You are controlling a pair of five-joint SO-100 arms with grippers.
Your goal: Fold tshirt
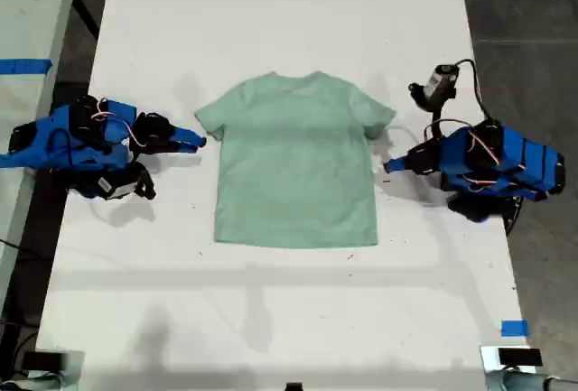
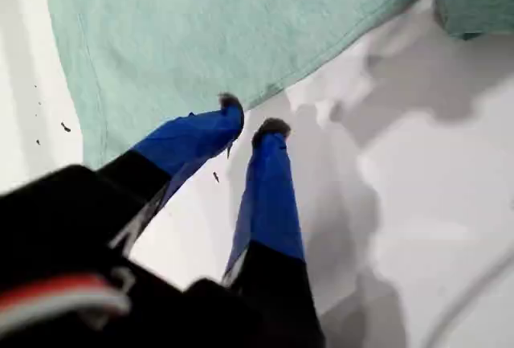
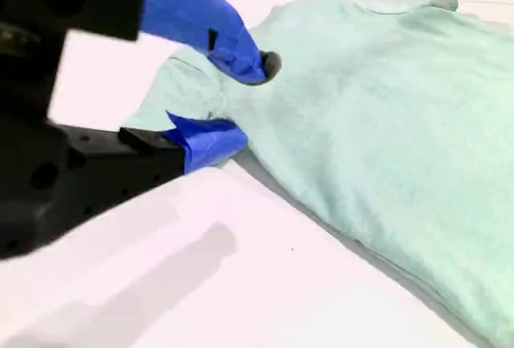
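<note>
The pale mint-green tshirt [image 1: 296,161] lies flat and spread out in the middle of the white table [image 1: 271,319], collar toward the far edge. My first gripper [image 1: 388,167] is on the arm at the exterior view's right. Its tips hover just above the table just off the shirt's side edge [image 2: 225,26], below the sleeve. My first gripper [image 2: 250,119] is open by a narrow gap and holds nothing. My second gripper [image 1: 200,142], at the exterior view's left, is at the other sleeve. My second gripper [image 3: 241,100] is open, one jaw above the sleeve [image 3: 193,91] and one above the table.
Both blue arm bodies [image 1: 72,143] [image 1: 492,161] are held above the table beside the shirt. A small camera [image 1: 440,81] with a cable stands up on the arm at the exterior view's right. Blue tape [image 1: 514,328] marks the near corner there. Dark floor borders the table.
</note>
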